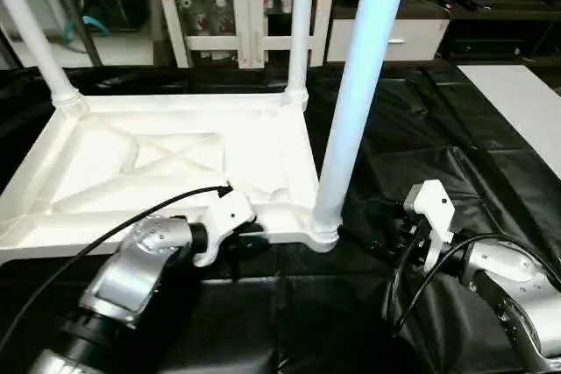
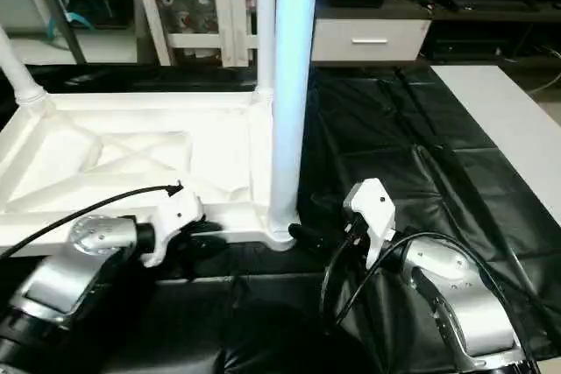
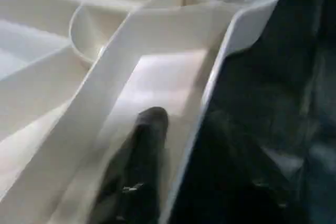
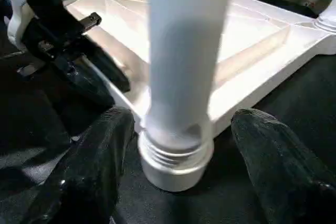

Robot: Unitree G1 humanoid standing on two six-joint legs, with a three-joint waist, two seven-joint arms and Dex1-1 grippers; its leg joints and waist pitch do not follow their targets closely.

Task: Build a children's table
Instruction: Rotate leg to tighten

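Evidently the job stands at fitting a leg: the tabletop (image 1: 175, 164) lies upside down across the left and centre of the head view, its ribbed underside facing up on a black sheet (image 1: 421, 129), and the near leg (image 1: 359, 94) rises from the socket (image 1: 323, 232) at the tabletop's lower right corner, just right of frame centre. Two more legs already stand in the far corners, one at the upper left (image 1: 35, 37) and one at top centre (image 1: 300, 28). No fourth leg shows, and the near left corner is out of frame.

The right gripper (image 4: 178, 150) is spread wide, one black finger (image 4: 89, 166) on each side of the near leg's base and neither clearly touching it. In the right wrist view a few threads (image 4: 176, 153) show above the socket's rim, so I judge the leg not fully screwed home. The next move calls for closing on the tube low down and turning it without tilting it.

The left gripper (image 1: 237, 225) sits at the tabletop's near edge, at lower centre of the head view. One dark finger (image 3: 142, 156) lies inside the rim in the left wrist view, and the other seems to sit outside it in shadow, so it appears to be straddling the rim with open fingers, though the view is poor.

The plastic is smooth, glossy white, with thin raised ribs crossing in an X and round collars at the corners. The sheet is creased and slightly shiny. A flat white board (image 1: 526, 102) lies at the right edge.
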